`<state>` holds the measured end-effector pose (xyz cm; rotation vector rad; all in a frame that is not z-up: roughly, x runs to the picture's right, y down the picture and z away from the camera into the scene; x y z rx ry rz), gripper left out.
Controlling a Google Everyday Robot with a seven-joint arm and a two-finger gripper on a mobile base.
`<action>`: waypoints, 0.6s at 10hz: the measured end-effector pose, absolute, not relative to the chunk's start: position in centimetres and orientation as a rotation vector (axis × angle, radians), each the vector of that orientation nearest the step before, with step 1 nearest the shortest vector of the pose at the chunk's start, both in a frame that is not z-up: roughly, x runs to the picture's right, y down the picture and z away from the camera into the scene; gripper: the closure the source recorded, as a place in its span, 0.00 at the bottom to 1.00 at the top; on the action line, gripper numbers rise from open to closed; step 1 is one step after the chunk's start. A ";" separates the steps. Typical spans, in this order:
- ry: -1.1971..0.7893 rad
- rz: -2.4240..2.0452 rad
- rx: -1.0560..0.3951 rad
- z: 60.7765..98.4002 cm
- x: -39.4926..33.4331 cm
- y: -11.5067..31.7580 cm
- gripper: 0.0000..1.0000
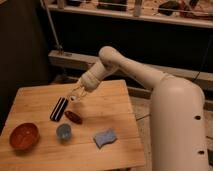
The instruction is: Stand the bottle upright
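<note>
My gripper hangs well above the middle of the wooden table, its tip pointing down and to the left, and it is shut. I cannot make out the bottle; it is hidden or out of view. Just below and left of the gripper tip lies a black oblong thing with pale stripes, flat on the table. A dark red oblong object lies beside it, under the gripper. A small blue cup stands upright in front of them.
A red-brown bowl sits at the table's front left. A blue sponge lies front right. The robot's white body stands at the table's right edge. A dark shelf unit runs behind the table.
</note>
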<state>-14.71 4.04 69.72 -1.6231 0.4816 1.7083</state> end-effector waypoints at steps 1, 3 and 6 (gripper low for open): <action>0.509 1.713 -1.633 69.6 -14.6 4.4 1.00; 0.562 1.723 -1.654 69.4 -14.4 4.9 1.00; 0.609 1.740 -1.680 69.3 -13.9 5.5 1.00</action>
